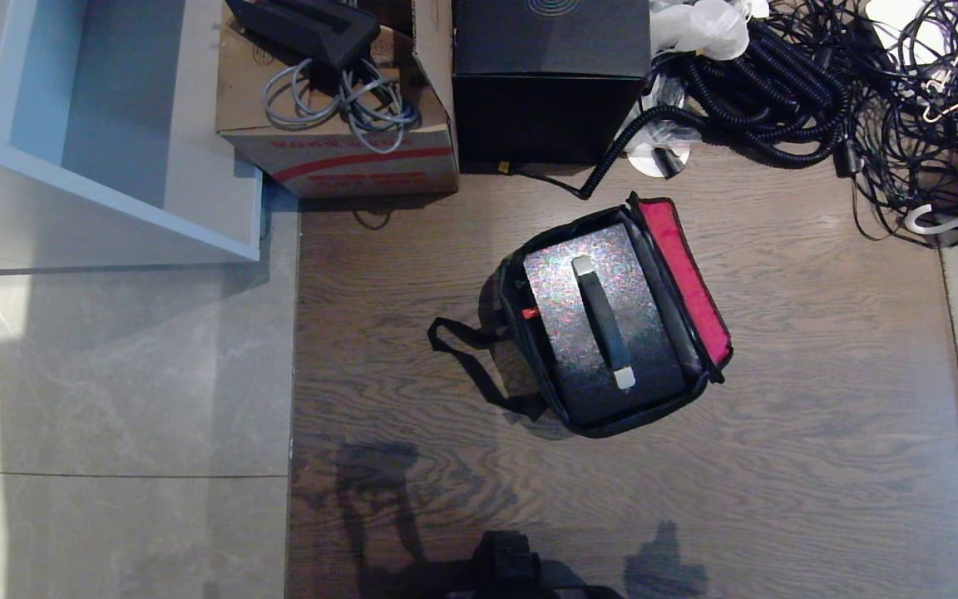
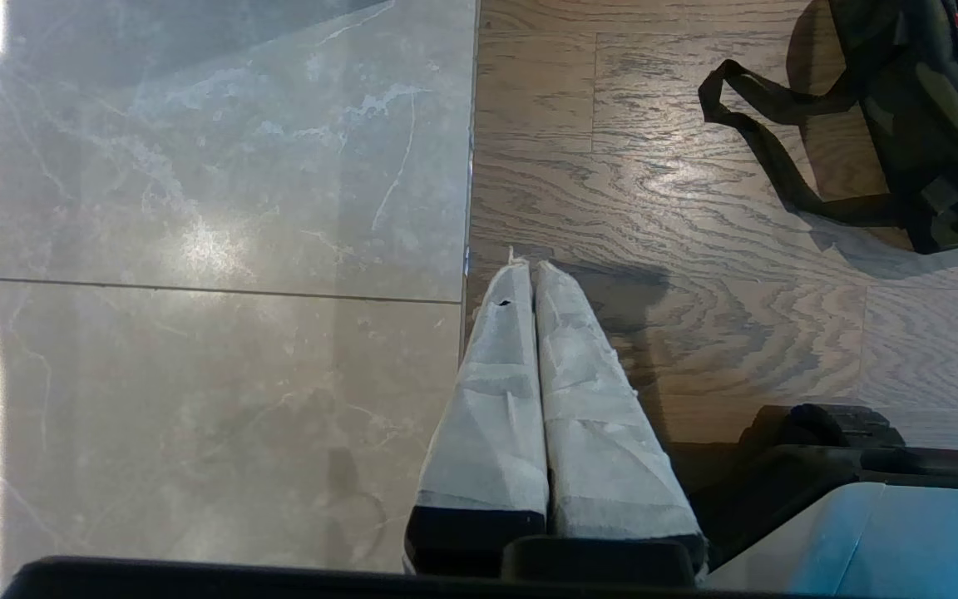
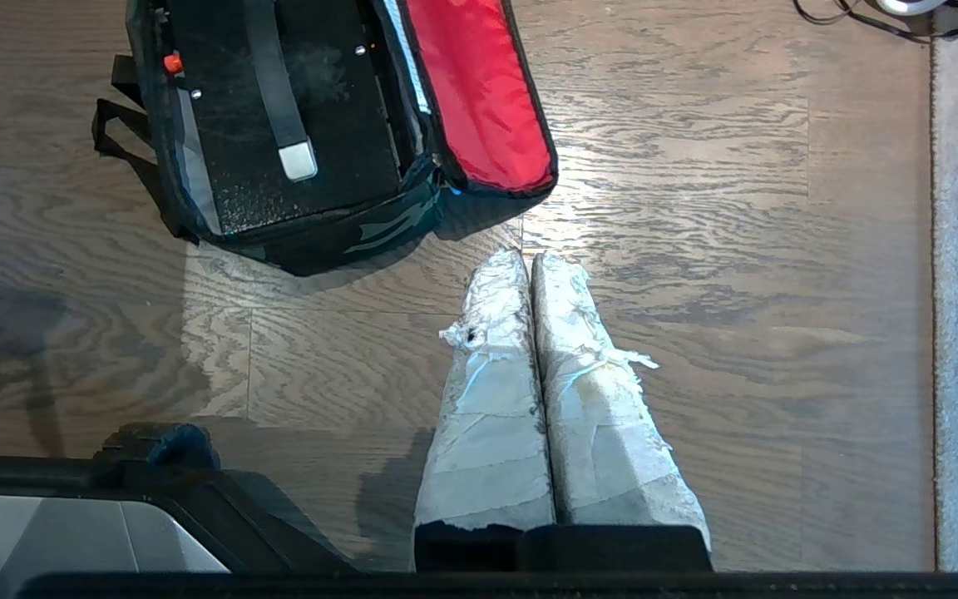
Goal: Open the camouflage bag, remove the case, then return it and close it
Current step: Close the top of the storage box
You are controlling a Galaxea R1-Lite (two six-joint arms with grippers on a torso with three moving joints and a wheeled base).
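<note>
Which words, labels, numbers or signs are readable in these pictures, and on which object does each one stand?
No text can be read in any view.
Cardboard box: red printed lettering along its front stripe, too blurred to read.
Black cube box: a faint ring-shaped emblem on its top, no readable words.
Camouflage bag and case: no text visible.

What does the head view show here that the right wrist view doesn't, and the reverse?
Head view only: the black cube box, the cardboard box, and the cable tangle. Right wrist view only: the right gripper, shut, empty, short of the bag over the wood floor. Both: the camouflage bag open, red flap lining folded out, the case inside, handle up.
</note>
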